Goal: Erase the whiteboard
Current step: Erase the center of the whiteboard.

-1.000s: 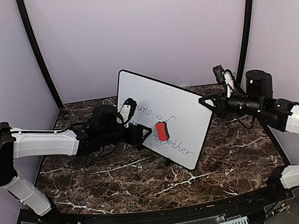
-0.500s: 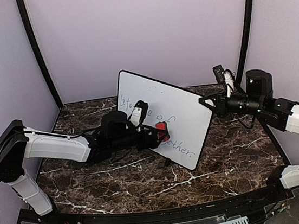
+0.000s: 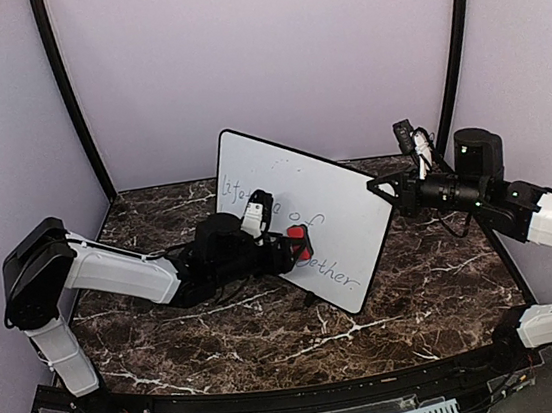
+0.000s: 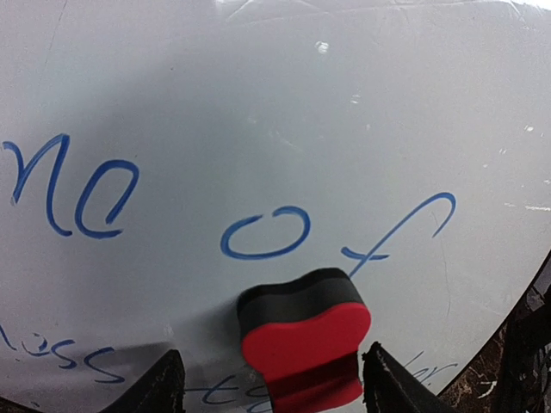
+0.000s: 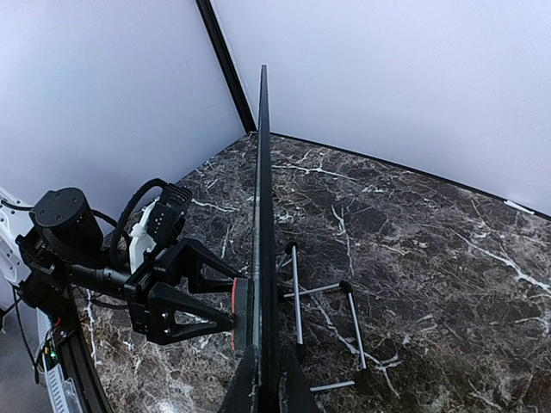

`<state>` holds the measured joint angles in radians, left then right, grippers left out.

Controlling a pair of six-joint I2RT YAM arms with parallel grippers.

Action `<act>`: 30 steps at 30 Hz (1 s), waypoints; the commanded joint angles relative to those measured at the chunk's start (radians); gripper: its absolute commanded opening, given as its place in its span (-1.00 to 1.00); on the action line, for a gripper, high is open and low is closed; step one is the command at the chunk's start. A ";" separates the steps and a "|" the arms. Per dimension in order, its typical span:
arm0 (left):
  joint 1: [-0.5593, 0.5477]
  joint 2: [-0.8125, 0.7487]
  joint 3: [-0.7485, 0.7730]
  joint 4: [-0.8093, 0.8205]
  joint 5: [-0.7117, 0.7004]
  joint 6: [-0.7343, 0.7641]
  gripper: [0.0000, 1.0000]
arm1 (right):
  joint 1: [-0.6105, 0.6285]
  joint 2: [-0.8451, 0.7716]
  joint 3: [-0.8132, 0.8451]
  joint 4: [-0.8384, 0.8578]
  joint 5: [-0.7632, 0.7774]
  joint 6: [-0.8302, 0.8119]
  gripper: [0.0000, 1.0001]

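The whiteboard (image 3: 325,182) stands tilted on the marble table, with blue handwriting (image 4: 263,237) across it. My right gripper (image 3: 379,192) is shut on its right edge, and in the right wrist view the board (image 5: 262,172) runs edge-on out from that gripper (image 5: 263,383). A red eraser (image 3: 299,241) with a black felt layer clings to the board's face. My left gripper (image 3: 286,252) reaches it from the left. In the left wrist view its jaws stand open on either side of the eraser (image 4: 303,344), with a gap on the left side.
A thin wire stand (image 5: 323,292) lies on the table behind the board. The table (image 3: 418,300) is dark marble. Purple walls and black corner poles (image 3: 66,91) close in the back and sides.
My left arm has reached rightward to the board, bringing its jaws from beside the eraser to either side of it. The right arm and board have not moved.
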<state>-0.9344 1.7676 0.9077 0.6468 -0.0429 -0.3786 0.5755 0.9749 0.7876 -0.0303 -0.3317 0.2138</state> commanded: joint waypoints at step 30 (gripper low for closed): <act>-0.022 0.028 0.040 0.042 0.026 -0.036 0.03 | 0.017 0.009 -0.004 -0.041 -0.028 -0.052 -1.00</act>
<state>-0.9520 1.8027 0.9295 0.6659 0.0021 -0.4290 0.5755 0.9752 0.7883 -0.0311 -0.3325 0.2134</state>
